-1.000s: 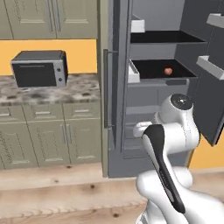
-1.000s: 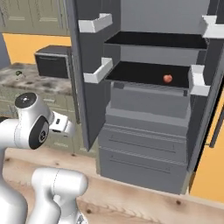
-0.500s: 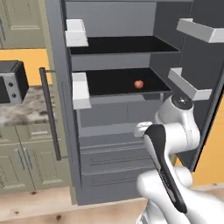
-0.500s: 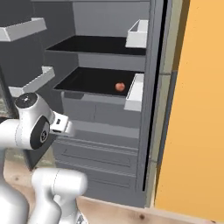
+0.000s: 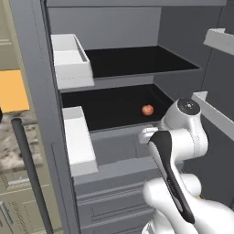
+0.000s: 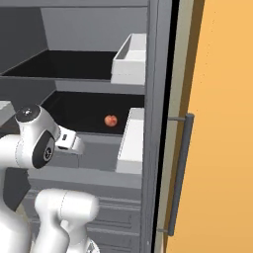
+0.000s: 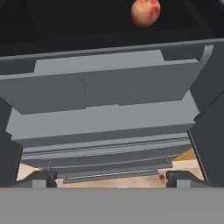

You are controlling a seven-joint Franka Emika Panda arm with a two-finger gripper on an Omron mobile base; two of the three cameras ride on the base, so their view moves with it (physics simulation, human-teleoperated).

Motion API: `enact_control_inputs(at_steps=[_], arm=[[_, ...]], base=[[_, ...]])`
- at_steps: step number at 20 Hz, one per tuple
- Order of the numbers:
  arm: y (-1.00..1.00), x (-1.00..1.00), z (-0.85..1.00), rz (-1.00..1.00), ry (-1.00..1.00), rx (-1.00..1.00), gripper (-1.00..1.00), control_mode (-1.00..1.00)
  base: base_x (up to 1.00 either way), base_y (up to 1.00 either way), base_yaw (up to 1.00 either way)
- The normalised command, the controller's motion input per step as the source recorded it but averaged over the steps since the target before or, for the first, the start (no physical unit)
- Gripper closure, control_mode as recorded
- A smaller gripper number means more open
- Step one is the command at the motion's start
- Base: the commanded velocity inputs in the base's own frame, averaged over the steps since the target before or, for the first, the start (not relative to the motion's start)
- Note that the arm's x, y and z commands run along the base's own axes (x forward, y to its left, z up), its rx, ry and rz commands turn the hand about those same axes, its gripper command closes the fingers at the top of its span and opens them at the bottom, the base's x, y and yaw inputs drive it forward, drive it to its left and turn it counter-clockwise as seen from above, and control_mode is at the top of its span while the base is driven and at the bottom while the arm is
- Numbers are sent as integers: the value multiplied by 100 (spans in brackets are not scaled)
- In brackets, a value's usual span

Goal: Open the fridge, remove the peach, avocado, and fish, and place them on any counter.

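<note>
Standing wide apart and gripping nothing, the jaws of the gripper (image 7: 106, 179) are pointing at the front of the fridge (image 5: 119, 151), whose doors are hanging open. The two dark fingertips (image 7: 41, 178) are sitting at the bottom of the hand view with the grey drawer fronts between and beyond them. The peach (image 7: 145, 12) is lying well ahead of the jaws and above their line, slightly toward the right fingertip, alone on the lower black shelf (image 5: 114, 107); nothing is touching it. The base views are showing the peach (image 5: 147, 110) toward the shelf's front right, behind the arm's wrist. White door bins (image 5: 77, 137) are flanking the shelves on both sides. A strip of mottled counter (image 5: 11, 144) is lying beyond the left door.
</note>
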Motion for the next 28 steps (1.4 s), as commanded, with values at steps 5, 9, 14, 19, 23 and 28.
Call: enact_control_inputs(at_steps=[5,9,14,19,23,28], arm=[[0,3,1,0,-1,0,-100,-100],[-36,20,9,0,-15,-1,-100,-100],[-25,20,63,0,-25,-5,-100,-100],[-33,81,60,0,3,0,-100,-100],[-19,97,6,0,21,0,-100,-100],[-11,90,-29,0,12,0,-100,-100]], base=[[67,1,-6],[0,0,0],[0,0,0],[0,0,0],[0,0,0],[0,0,0]])
